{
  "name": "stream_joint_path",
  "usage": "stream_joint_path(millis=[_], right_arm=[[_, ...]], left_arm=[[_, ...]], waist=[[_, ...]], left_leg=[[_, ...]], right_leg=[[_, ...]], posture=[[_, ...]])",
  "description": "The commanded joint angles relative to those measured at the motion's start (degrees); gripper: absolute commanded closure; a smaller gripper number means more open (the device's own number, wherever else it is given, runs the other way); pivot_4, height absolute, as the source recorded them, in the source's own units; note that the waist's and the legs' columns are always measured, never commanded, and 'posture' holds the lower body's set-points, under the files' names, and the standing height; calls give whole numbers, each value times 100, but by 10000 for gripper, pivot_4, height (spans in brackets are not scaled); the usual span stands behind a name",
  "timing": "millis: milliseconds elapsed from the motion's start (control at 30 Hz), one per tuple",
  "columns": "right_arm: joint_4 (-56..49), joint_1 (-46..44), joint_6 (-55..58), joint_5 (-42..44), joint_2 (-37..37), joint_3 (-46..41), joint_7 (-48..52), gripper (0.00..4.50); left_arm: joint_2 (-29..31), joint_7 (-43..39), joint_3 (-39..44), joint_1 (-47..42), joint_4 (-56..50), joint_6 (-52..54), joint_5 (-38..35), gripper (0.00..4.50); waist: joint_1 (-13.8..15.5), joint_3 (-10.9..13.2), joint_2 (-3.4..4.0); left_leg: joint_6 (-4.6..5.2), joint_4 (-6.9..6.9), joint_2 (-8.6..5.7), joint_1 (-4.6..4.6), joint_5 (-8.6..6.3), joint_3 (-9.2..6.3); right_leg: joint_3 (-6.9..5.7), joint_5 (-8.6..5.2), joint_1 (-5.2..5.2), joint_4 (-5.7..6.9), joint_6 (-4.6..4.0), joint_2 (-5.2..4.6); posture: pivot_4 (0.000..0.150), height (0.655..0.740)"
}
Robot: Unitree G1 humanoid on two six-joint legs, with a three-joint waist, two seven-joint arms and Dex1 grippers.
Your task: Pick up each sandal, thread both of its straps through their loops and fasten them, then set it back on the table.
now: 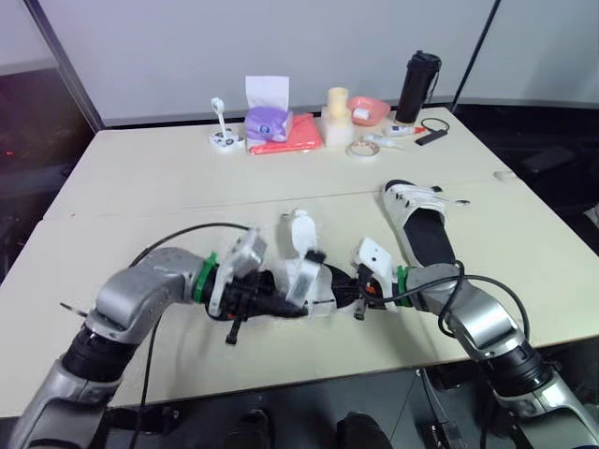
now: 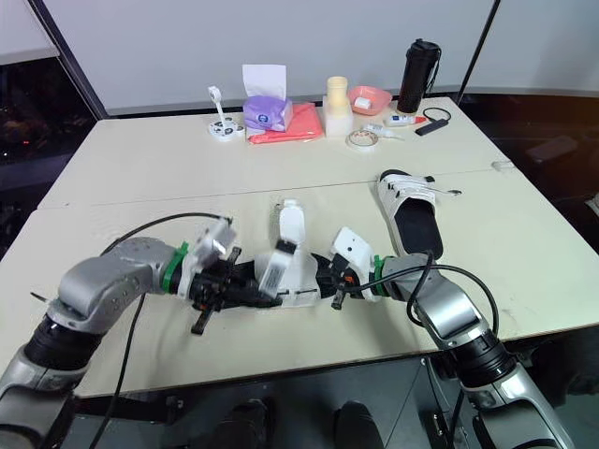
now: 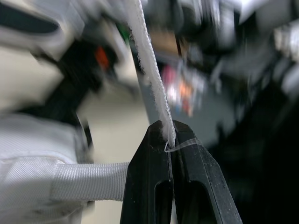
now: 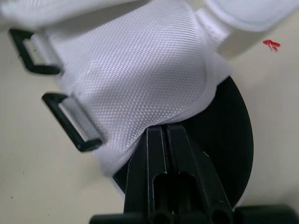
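Sitting near the front edge of the table (image 1: 187, 178) in the head views, one sandal (image 1: 314, 281) has the other sandal (image 1: 423, 229) lying toward the right edge; the left wrist view shows the left gripper (image 3: 169, 135) pinched shut on a white strap (image 3: 149, 79), and the right wrist view the right gripper (image 4: 161, 128) clamped on the near sandal's woven upper (image 4: 140, 70).

Setting: an indoor lab or office-type test room. Indicators:
- Two plain pale counters (image 1: 187, 178) butted together along a seam.
- Bare grey partition walls (image 1: 281, 47) behind the far edge.
- Dark floor (image 1: 37, 187).
- Assorted props grouped along the far edge: tissue pack (image 1: 268, 122), tape roll (image 1: 362, 149), black bottle (image 1: 417, 86), pink bowl (image 1: 369, 109).
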Motion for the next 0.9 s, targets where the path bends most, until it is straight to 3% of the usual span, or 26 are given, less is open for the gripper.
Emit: stream_joint_path(millis=[33, 267, 367, 467, 533, 700, 800, 900], right_arm=[[114, 32, 36, -101, -58, 48, 8, 45000], [110, 43, 51, -109, -62, 27, 20, 45000], [110, 49, 51, -119, -65, 28, 24, 45000], [138, 31, 39, -130, -59, 37, 37, 45000], [151, 21, 33, -138, -51, 45, 42, 45000], [178, 6, 16, -153, -31, 65, 60, 45000], [208, -10, -2, -155, -28, 62, 75, 45000], [204, -9, -5, -149, -25, 63, 75, 45000]], left_arm=[[101, -281, -568, 179, 431, -1969, 1320, 44016], [-579, 124, -438, 153, 1335, -4305, 2117, 44016], [-733, 183, -382, 149, 1488, -4827, 2198, 34855], [-755, 226, -348, 171, 1469, -5242, 2260, 21451], [-708, 183, -331, 207, 1377, -5258, 2175, 21451], [-410, 160, -57, 350, 620, -3893, 1341, 21451], [-110, 475, 506, 324, 77, -2324, 241, 21451], [198, 713, 945, 399, -204, -1296, -376, 21451]], waist=[[46, -2, 3], [115, -2, 4], [113, -2, 4], [114, -2, 4], [113, -3, 4], [97, -2, 4], [90, -2, 4], [80, -3, 5]], left_leg=[[0, 0, 0, 0, 0, 0], [2, -3, 6, -2, -1, 1], [2, -5, 5, -2, -1, 0], [2, -4, 5, -2, -1, 0], [2, -2, 5, -2, -1, -1], [3, -4, 5, -2, -1, -3], [4, -3, 6, -2, -1, -7], [4, -4, 8, 0, -1, -12]], right_leg=[[0, 2, 3, -8, -3, 0], [-3, 14, 7, -32, -17, 4], [-3, 15, 5, -32, -16, 4], [-4, 15, 7, -32, -15, 4], [-6, 15, 9, -32, -15, 4], [-6, 15, 10, -31, -15, 6], [-8, 15, 10, -30, -14, 9], [-10, 14, 11, -29, -14, 10]], posture=[[1500, 7400], [1500, 7400], [1500, 7400], [1500, 7400], [1500, 7400], [1500, 7400], [1500, 7400], [1500, 7400]])
